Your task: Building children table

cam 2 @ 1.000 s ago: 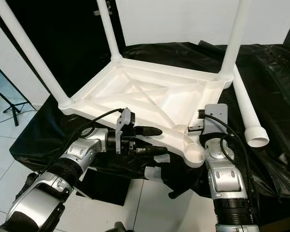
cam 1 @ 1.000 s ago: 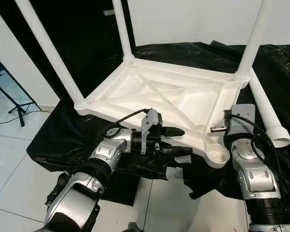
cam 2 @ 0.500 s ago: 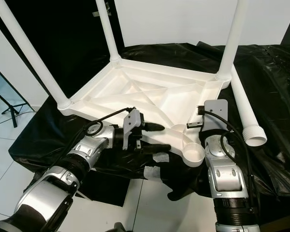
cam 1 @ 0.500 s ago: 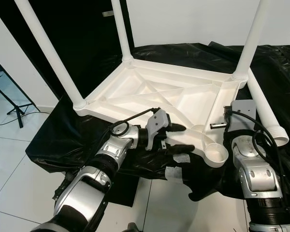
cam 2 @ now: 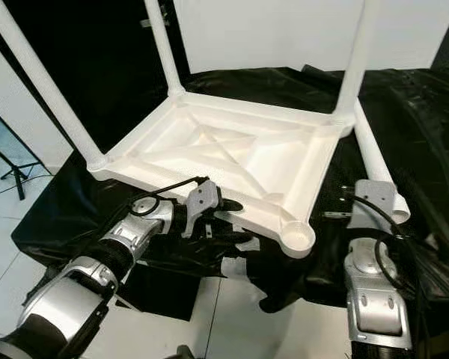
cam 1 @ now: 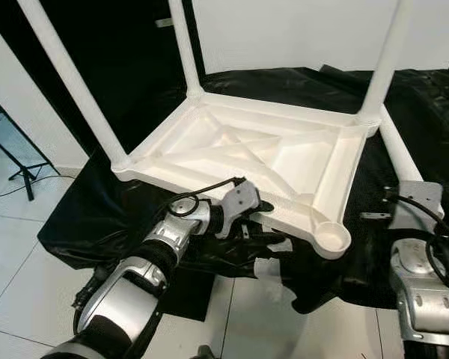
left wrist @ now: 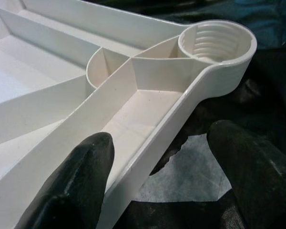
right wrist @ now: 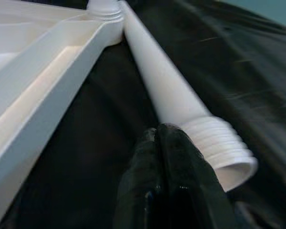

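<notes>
The white plastic table (cam 1: 232, 153) lies upside down on a black sheet, three legs standing up from its corners. Its near right corner has an empty threaded socket (cam 1: 331, 238). A loose fourth leg (cam 2: 370, 161) lies on the sheet to the right, threaded end (right wrist: 224, 143) toward me. My left gripper (cam 1: 273, 223) is open and straddles the table's near rim (left wrist: 148, 143), one finger (left wrist: 71, 186) inside the frame, the other outside. My right gripper (right wrist: 157, 136) is shut on nothing, its tips just beside the loose leg's threaded end.
The black sheet (cam 1: 97, 217) drapes over the low platform's front edge, with white tape patches (cam 1: 273, 265) near that edge. White tiled floor (cam 1: 15, 254) lies in front and to the left. A tripod stand (cam 1: 22, 168) stands at the far left.
My left gripper has moved down from above the table onto its near rim. My right arm has swung right, away from the socket corner, to the loose leg.
</notes>
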Tool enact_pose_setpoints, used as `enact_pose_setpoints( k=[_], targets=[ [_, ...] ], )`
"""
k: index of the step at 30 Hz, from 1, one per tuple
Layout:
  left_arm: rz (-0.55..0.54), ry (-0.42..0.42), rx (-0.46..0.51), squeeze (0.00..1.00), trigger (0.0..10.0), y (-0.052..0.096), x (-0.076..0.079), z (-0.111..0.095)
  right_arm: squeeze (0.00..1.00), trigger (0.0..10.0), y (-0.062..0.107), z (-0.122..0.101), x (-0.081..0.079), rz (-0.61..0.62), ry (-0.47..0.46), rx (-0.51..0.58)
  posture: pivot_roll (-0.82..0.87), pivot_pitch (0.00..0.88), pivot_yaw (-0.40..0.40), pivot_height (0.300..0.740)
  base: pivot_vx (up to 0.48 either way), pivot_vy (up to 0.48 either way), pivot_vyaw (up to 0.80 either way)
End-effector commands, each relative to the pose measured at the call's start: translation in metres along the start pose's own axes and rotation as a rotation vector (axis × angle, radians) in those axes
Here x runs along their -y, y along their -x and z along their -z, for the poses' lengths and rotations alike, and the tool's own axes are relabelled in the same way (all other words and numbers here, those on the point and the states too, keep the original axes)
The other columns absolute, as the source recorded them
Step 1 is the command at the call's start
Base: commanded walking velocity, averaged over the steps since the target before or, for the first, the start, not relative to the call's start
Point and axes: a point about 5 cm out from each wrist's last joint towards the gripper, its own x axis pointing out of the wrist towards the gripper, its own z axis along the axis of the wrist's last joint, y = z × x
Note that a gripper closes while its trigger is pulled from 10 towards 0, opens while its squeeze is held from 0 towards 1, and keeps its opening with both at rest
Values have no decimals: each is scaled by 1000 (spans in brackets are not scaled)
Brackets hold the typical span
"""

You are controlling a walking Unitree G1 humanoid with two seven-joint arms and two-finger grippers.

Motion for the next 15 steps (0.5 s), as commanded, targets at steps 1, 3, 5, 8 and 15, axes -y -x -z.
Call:
enact_pose_setpoints(
  k=[1, 3, 5, 8, 15],
  targets=[
    [157, 24, -96, 0, 10000, 0, 13, 16, 0, 10000, 1, -5, -2, -9, -13, 9, -41, 0, 109, 740, 0, 0, 0],
    [143, 6, -128, 0, 10000, -4, 14, 18, 0, 10000, -1, -6, -2, -11, -13, 14, -39, 0, 106, 740, 0, 0, 0],
    [110, -17, -146, 0, 10000, -10, 14, 18, 0, 10000, -2, -8, -3, -16, -14, 19, -39, 0, 104, 740, 0, 0, 0],
    [7, -24, -180, 0, 10000, -22, 10, 18, 0, 10000, -2, -12, -6, -28, -17, 27, -39, 0, 102, 740, 0, 0, 0],
    [-53, 3, -222, 0, 0, -38, 12, 20, 0, 10000, -3, -17, -7, -37, -27, 39, -36, 0, 101, 740, 0, 0, 0]
  ],
)
